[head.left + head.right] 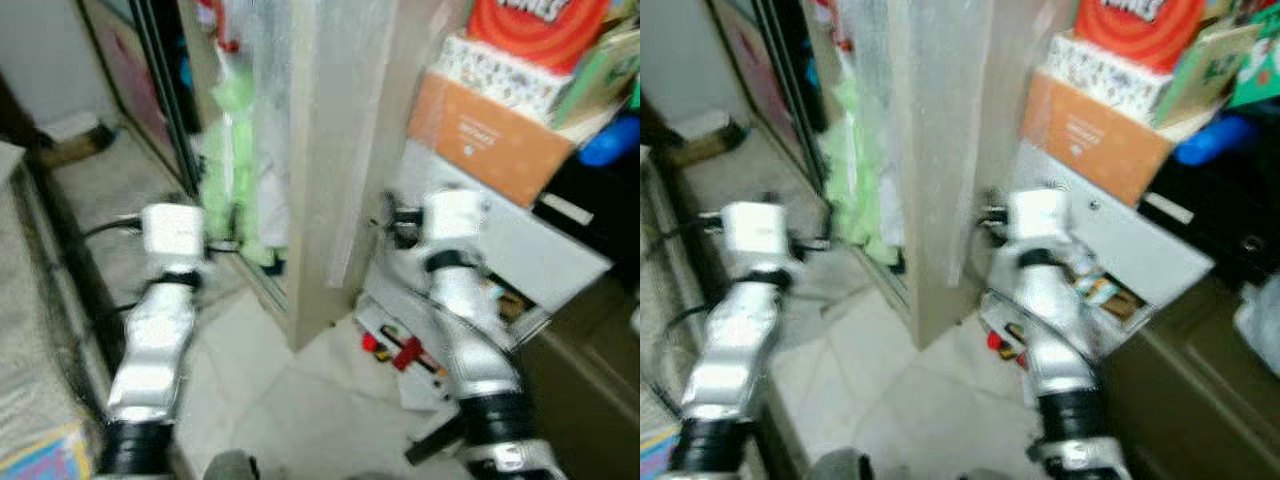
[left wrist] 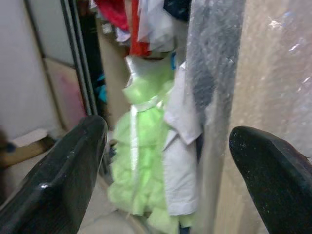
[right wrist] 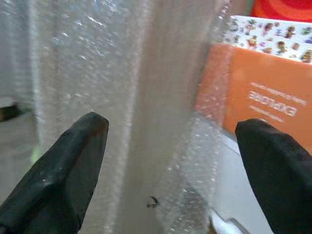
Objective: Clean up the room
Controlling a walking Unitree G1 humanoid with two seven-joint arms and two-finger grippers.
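Both my arms are raised in front of a tall beige panel wrapped in bubble film (image 1: 340,150). My left gripper (image 2: 168,134) is open and holds nothing; a light green dress (image 2: 141,161) and a white garment (image 2: 183,156) hang beyond its fingers in an open closet. My right gripper (image 3: 173,124) is also open and holds nothing, close to the bubble film (image 3: 122,97) and beside an orange box (image 3: 265,102). Small red items (image 1: 405,352) lie with papers on the floor at the panel's foot, under my right arm (image 1: 470,320).
To the right, the orange box (image 1: 485,135), a patterned box and a red package (image 1: 540,25) are stacked on a grey cabinet (image 1: 545,250). A dark sliding-door frame (image 1: 165,90) edges the closet. A bed or mat (image 1: 30,330) runs along my left. Pale tile floor (image 1: 290,400) lies between.
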